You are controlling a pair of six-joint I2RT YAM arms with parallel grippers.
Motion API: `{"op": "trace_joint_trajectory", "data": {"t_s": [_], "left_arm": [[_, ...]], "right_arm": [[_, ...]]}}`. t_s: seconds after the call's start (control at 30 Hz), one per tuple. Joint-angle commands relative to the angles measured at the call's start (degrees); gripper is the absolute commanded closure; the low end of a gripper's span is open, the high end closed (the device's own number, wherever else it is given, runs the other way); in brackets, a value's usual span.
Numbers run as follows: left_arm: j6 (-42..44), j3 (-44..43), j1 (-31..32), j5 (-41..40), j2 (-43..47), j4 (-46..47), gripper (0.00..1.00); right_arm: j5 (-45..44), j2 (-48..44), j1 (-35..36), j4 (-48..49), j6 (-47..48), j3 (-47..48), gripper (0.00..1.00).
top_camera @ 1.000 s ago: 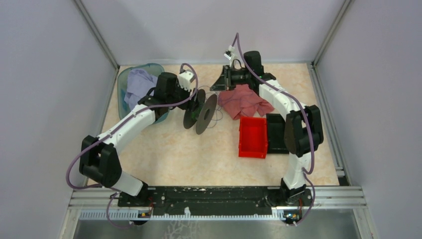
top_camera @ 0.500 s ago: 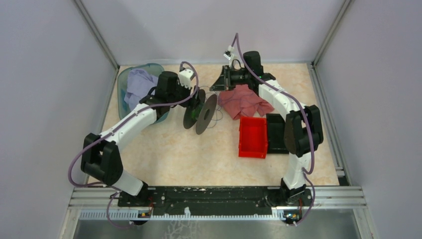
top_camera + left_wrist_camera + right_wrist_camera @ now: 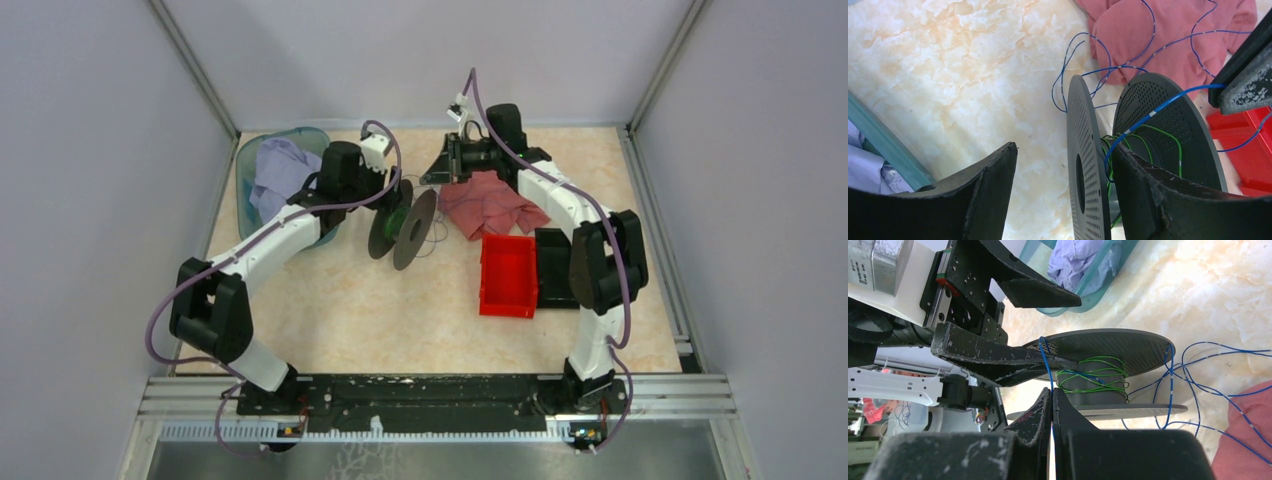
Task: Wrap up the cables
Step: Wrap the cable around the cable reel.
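A black spool (image 3: 412,230) stands on edge mid-table, with green cable (image 3: 1093,375) wound on its core. A thin blue cable (image 3: 1148,117) runs from the core over a flange to my right gripper (image 3: 1052,395), which is shut on it just behind the spool (image 3: 1108,347). More blue cable lies in loose loops (image 3: 1198,390) on the table and the pink cloth. My left gripper (image 3: 1064,150) is open and straddles the near flange (image 3: 1088,165). Its right finger (image 3: 1158,200) sits between the two flanges; its left finger (image 3: 983,190) stands apart from the flange.
A pink cloth (image 3: 490,205) lies behind a red bin (image 3: 508,275), with a black block (image 3: 555,265) to the bin's right. A teal bowl (image 3: 245,165) with lilac cloth sits at the back left. Grey walls close in three sides.
My left arm has shifted slightly, bringing its open gripper a little further back. The right arm and the spool have not moved.
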State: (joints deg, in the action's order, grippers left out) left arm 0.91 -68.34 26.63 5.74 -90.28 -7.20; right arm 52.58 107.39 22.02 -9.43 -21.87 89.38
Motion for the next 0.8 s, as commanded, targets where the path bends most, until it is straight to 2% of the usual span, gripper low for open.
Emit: {"op": "trace_joint_trajectory", "data": {"t_s": [0.0, 0.33, 0.77], "left_arm": [[-0.21, -2.12, 0.32, -2.09, -0.93, 2.67, 0.26], [1.44, -0.50, 0.53, -1.72, 0.57, 1.75, 0.38], [2.38, 0.87, 0.97, -1.17, 1.76, 0.06, 0.38]], "right_arm": [[0.24, -0.22, 0.83, 1.55, 1.30, 2.11, 1.00], [-0.19, -0.05, 0.83, 0.80, 2.35, 2.46, 1.00], [-0.51, -0.43, 0.81, 0.21, 2.93, 2.64, 1.00]]}}
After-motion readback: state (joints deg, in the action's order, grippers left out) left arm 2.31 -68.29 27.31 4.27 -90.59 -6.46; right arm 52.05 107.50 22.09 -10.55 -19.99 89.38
